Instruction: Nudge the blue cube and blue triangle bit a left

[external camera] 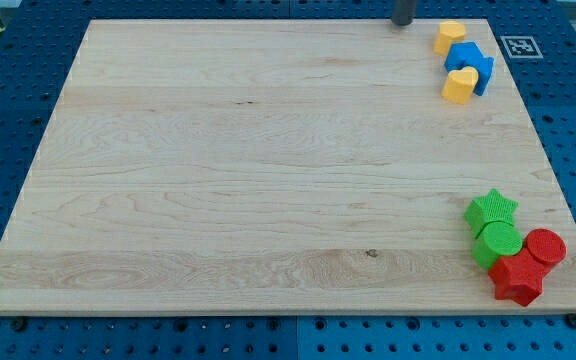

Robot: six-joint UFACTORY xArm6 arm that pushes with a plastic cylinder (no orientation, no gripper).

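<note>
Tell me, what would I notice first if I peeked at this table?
Probably the bright blocks crowded at the view's right edge of the wooden board. Near the top, two yellow blocks sit against the blue blocks; near the bottom, a green star, green cylinder, red cylinder and another red block huddle. My tip stands top, left of the yellow and blue blocks.
</note>
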